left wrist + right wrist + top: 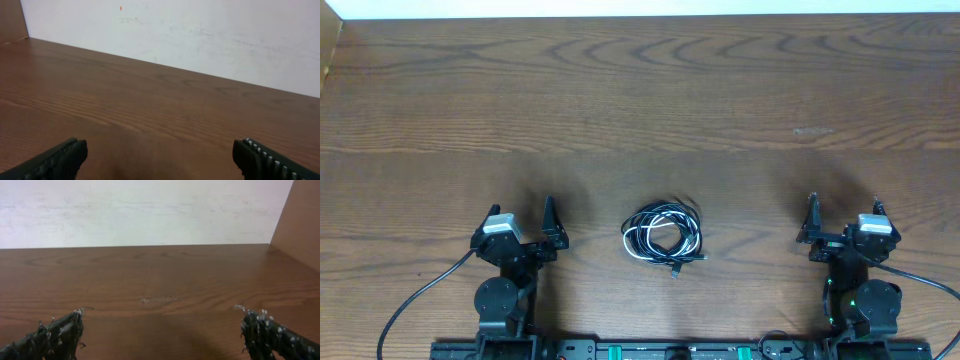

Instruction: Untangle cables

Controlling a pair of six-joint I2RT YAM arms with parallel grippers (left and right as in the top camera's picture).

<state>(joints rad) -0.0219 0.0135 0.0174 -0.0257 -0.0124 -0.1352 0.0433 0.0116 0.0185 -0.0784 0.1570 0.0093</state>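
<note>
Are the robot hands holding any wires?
No, nothing is held. The left gripper and right gripper are open and empty; the cables lie between them.

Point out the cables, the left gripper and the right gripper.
cables [662, 237], overhead, centre of the coil.
left gripper [160, 146], left wrist, midway between fingertips.
right gripper [162, 316], right wrist, midway between fingertips.

cables [662, 236] overlapping; separate cords too small to tell

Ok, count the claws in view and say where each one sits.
2. The left claw sits left of the cable bundle, the right claw to its right. Both are apart from it, open and empty. No other claw seems hidden.
</note>
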